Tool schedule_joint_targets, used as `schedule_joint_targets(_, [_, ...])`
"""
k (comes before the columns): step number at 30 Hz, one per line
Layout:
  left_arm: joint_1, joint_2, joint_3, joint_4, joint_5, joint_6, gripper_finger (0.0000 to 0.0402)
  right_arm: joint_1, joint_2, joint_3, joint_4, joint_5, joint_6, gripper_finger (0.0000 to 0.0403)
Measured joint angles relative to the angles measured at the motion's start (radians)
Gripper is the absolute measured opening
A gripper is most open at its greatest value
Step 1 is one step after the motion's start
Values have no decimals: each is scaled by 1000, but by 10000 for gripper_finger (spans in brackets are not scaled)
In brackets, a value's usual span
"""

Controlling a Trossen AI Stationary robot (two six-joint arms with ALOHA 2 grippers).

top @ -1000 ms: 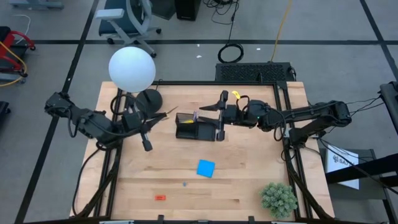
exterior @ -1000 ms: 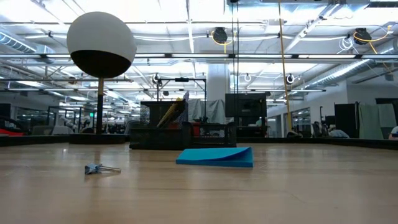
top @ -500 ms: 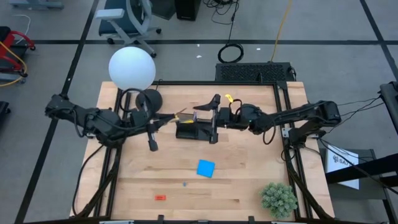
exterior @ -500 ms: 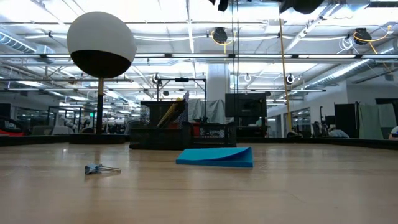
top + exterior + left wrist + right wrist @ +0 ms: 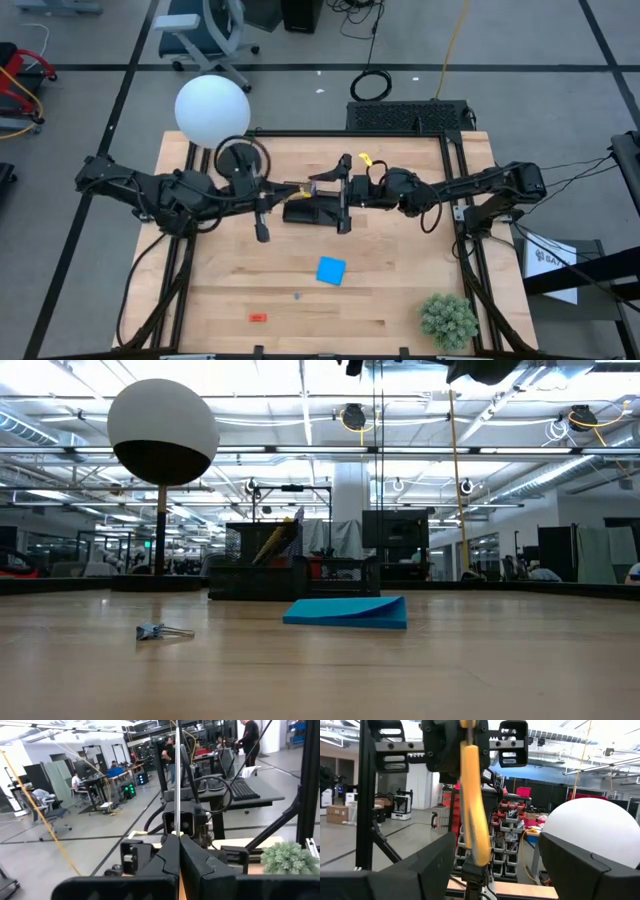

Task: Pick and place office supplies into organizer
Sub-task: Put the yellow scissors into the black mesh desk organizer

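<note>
One thin pen is clamped between the closed fingers of the left gripper, its shaft sticking out straight ahead past the fingertips. The organizer lies just ahead of that gripper on the desk, and the right gripper hangs spread wide and empty at the tray's far end, facing the left one. A yellow item stands upright between the two grippers, apparently already in the tray. The step in hand looks like dropping the pen into a compartment, and doing it well is mostly a matter of angle. The pen should be turned so its free end points in between the right fingers rather than lying across their tips. It should be held until the right fingers have closed on it before the left fingers part, or it may fall or roll onto the desk. The approach needs to pass beside the yellow item without knocking it, and the right gripper, so close on the other side, ought to hold steady so the two can meet over the tray. Which compartment is free cannot be made out from above. In front of both grippers wait the blue pad and the red piece, both loose on the desk
</note>
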State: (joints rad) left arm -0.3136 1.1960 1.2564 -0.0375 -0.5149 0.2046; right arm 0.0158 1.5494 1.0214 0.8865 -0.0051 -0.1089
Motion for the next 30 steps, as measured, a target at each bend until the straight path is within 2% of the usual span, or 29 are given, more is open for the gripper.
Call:
schedule_joint_targets(10, [29,43,0,37,32,-1,0,0,0,0,11,-4,9,272])
schedule_joint_targets(15, [53,49,0,73,100,-24,0,-1,0,0,15,-30,17,267])
schedule_joint_targets(20, [68,55,0,77,123,-32,0,-1,0,0,15,-31,17,249])
schedule_joint_targets(25, [76,72,-2,77,154,-42,0,-1,0,0,15,-52,17,200])
schedule_joint_targets(30, [79,78,0,92,165,-52,0,0,0,0,12,-54,18,111])
